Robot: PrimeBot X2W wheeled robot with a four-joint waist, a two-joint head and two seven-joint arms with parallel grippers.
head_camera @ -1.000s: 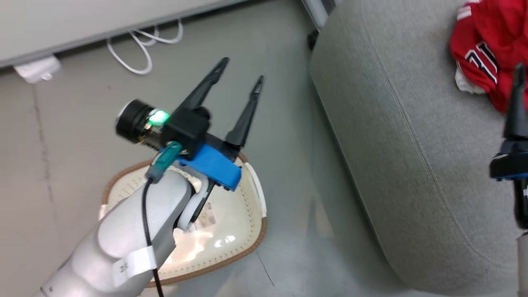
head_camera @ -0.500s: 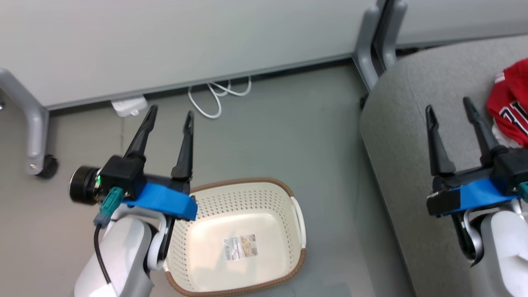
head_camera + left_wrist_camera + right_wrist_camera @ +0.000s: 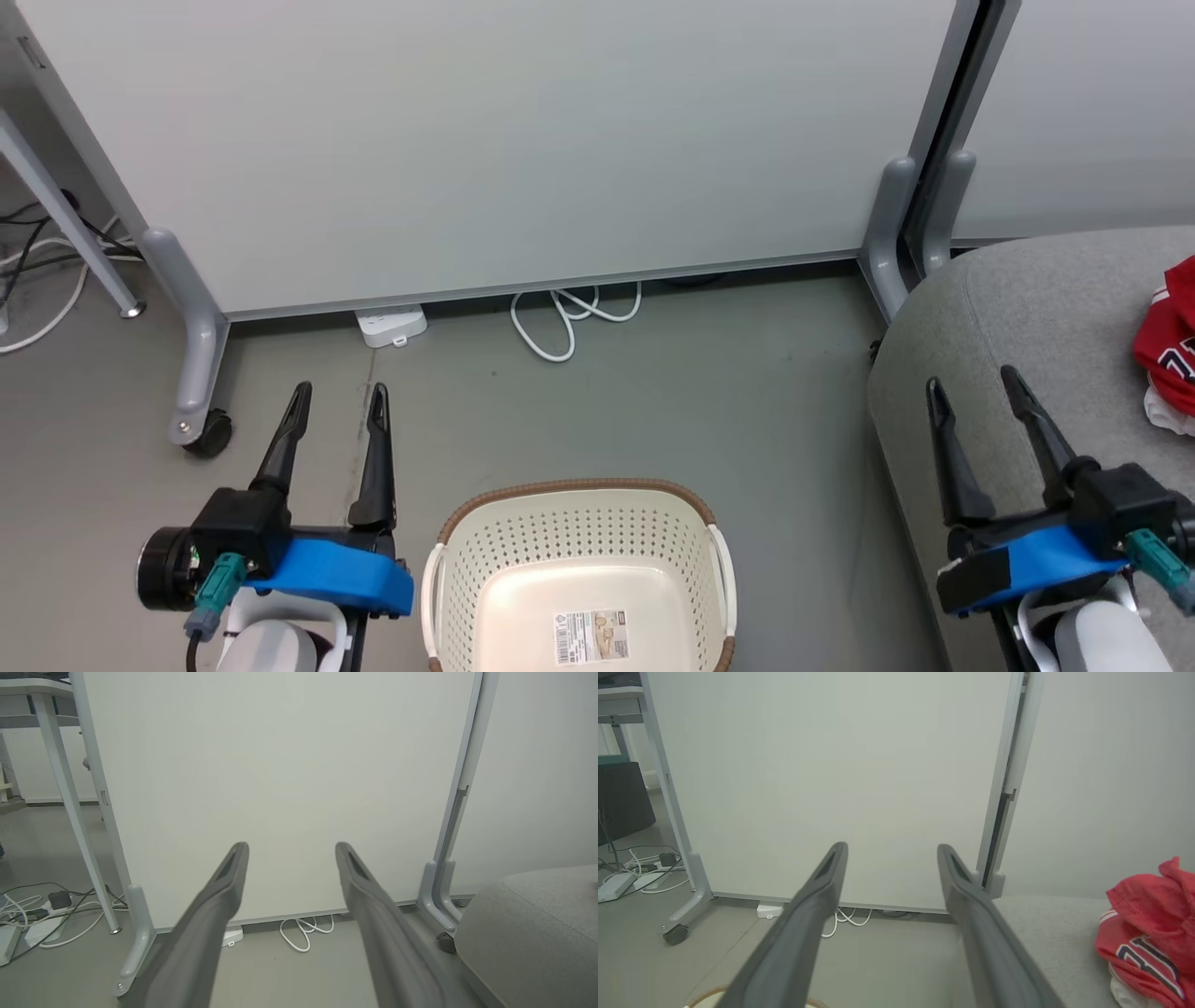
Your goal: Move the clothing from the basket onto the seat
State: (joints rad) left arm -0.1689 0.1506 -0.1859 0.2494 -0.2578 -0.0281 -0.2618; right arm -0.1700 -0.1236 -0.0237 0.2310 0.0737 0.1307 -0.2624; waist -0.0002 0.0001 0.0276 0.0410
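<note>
The cream basket [image 3: 579, 551] with its brown rim stands on the floor at the bottom centre, holding nothing but a paper label. Red clothing [image 3: 1172, 345] lies on the grey seat [image 3: 1027, 308] at the right edge; the right wrist view shows the clothing [image 3: 1148, 924] as a bunched heap with dark numerals, resting on the seat [image 3: 1050, 933]. My left gripper [image 3: 338, 401] is open over the floor, left of the basket. My right gripper [image 3: 971, 387] is open above the seat's left edge, apart from the clothing. In both wrist views the left gripper [image 3: 290, 851] and right gripper [image 3: 892, 851] hold nothing.
A white partition panel [image 3: 523, 140] on grey castor legs [image 3: 196, 373] stands behind the basket. A white cable [image 3: 569, 322] and a power strip [image 3: 390, 325] lie at its foot. More cables [image 3: 42, 905] and a desk leg [image 3: 65, 224] are at the far left.
The head camera has tilted up and turned, so the whole picture shifted. Both arms have drawn back to the lower corners, fingers open throughout.
</note>
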